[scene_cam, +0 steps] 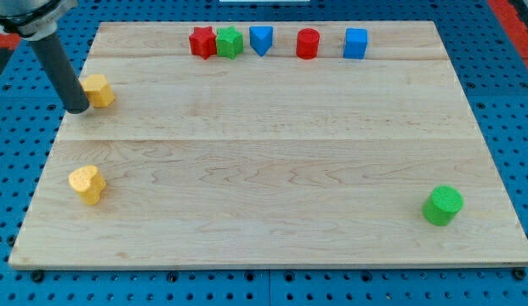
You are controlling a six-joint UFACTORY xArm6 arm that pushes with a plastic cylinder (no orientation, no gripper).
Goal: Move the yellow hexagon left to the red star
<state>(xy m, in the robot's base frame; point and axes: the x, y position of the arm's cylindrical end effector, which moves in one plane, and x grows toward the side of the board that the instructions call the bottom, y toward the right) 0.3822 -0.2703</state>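
Observation:
The yellow hexagon [99, 89] lies near the board's left edge, in the upper part of the view. My tip [78, 109] stands just left of it and slightly below, touching or almost touching its left side. The red star [201, 42] sits at the board's top edge, well to the right of and above the hexagon. A green block [229, 42] touches the star's right side.
Along the top edge, right of the green block, stand a blue block [261, 39], a red cylinder [308, 43] and a blue cube [355, 43]. A yellow heart-like block [87, 184] lies at lower left. A green cylinder [442, 205] stands at lower right.

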